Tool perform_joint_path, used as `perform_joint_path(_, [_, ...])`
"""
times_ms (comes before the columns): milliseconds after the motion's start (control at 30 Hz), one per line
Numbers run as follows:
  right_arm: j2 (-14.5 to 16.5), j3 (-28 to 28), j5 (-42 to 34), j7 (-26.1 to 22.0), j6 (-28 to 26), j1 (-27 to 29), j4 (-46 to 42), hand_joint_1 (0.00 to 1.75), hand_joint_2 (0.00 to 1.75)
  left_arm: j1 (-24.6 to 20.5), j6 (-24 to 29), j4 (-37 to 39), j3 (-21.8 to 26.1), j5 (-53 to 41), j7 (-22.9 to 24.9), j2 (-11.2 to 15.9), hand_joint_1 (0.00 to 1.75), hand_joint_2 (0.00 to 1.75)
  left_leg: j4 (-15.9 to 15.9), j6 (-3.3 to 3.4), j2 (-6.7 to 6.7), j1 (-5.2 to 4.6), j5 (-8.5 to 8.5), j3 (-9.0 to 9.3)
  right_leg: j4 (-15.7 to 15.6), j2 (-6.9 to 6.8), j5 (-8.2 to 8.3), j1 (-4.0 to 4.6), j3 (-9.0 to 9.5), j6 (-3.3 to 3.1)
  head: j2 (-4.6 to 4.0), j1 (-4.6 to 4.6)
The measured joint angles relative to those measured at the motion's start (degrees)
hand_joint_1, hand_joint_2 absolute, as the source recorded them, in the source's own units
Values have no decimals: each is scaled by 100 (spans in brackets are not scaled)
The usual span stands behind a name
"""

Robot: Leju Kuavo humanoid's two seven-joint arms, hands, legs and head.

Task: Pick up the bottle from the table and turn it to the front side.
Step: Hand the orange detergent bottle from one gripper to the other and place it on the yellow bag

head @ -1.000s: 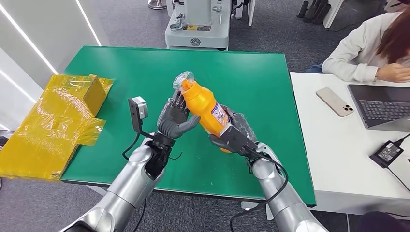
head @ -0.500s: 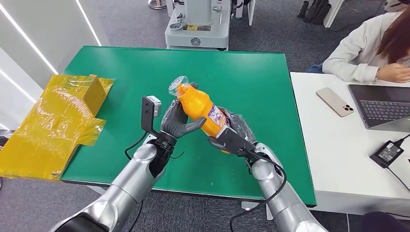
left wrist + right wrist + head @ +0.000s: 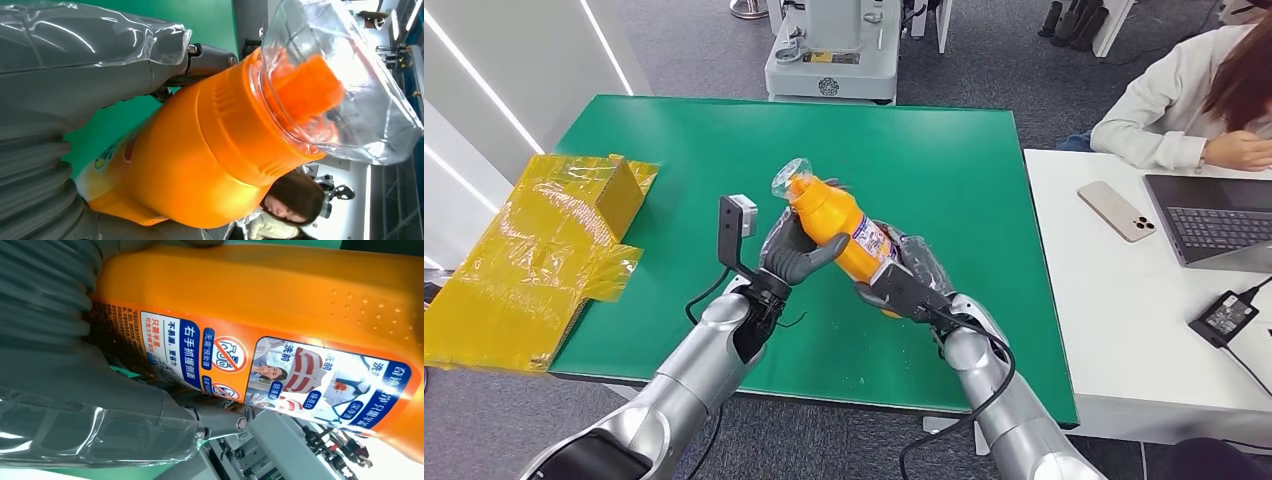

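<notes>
The bottle (image 3: 842,228) is held tilted above the green desk (image 3: 944,160), between both hands. Its lower body is gripped by the right robot hand (image 3: 902,282), and its upper body is clasped by the left robot hand (image 3: 792,250), cap end beyond it.

Glossy orange plastic bottle (image 3: 839,228), rigid clear cap over spout (image 3: 350,90), matt green table (image 3: 944,150), shiny yellow wrapping (image 3: 534,255)

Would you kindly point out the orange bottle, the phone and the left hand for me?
orange bottle (image 3: 836,225): head view, on its body below the neck.
phone (image 3: 1116,211): head view, middle of its back.
left hand (image 3: 796,255): head view, on the palm beside the bottle.
</notes>
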Motion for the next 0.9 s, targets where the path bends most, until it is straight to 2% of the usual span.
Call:
perform_joint_path(67, [8,1,3,-5,3,-9,26,175,175,-1,-7,4,8,19,0,-3,158,175,0,0,0,0,0,0,0,0,0,0,0,0,0,0])
perform_joint_path(167, [25,9,8,-30,5,-19,67,175,175,-1,-37,7,36,115,-3,-3,139,175,0,0,0,0,0,0,0,0,0,0,0,0,0,0])
perform_joint_path(300, [45,24,6,-112,1,-101,181,175,175,28,-165,-16,159,490,5,-5,132,175,0,0,3,0,0,1,0,2,1,0,0,-1,0,-1])
perform_joint_path(400, [73,27,-10,-181,-44,-152,284,175,175,102,-330,-120,293,867,109,-5,115,175,0,0,3,0,0,1,0,3,1,0,-1,-1,0,0])
perform_joint_path(467, [105,32,-9,-213,-69,-171,327,175,175,153,-478,-187,397,1105,199,-5,127,175,0,0,3,0,0,1,0,3,1,0,-1,-1,0,0])
perform_joint_path(500, [117,34,-3,-220,-73,-180,340,175,175,171,-540,-209,443,1198,243,-5,142,175,0,0,3,0,0,1,0,3,1,0,-2,-1,0,1])
perform_joint_path(533, [127,38,3,-220,-73,-187,351,146,175,184,-585,-226,479,1271,283,-7,157,175,0,0,3,0,0,1,0,3,1,0,-2,-1,0,1])
perform_joint_path(600, [142,45,13,-223,-73,-194,367,59,175,207,-625,-255,531,1363,335,-11,174,175,0,0,3,0,0,1,0,3,1,0,-2,-1,0,1])
perform_joint_path(633, [146,49,14,-226,-74,-193,375,15,175,216,-610,-272,545,1371,339,-15,175,175,0,0,3,0,0,1,0,3,1,0,-2,-1,0,1])
perform_joint_path(667, [149,51,14,-242,-77,-184,381,0,175,223,-559,-297,554,1341,312,-17,175,175,0,0,3,0,0,1,0,3,1,0,-2,-1,0,1])
perform_joint_path(767, [143,38,-51,-322,-75,-100,369,0,175,222,-199,-442,564,1002,61,3,175,175,1,0,1,0,0,1,0,0,1,0,-2,-1,0,-1])
perform_joint_path(900, [12,-63,-419,-403,116,202,45,0,175,179,452,-723,558,64,-414,104,175,175,0,-3,-6,0,2,-4,0,-8,1,0,-2,-1,0,1])
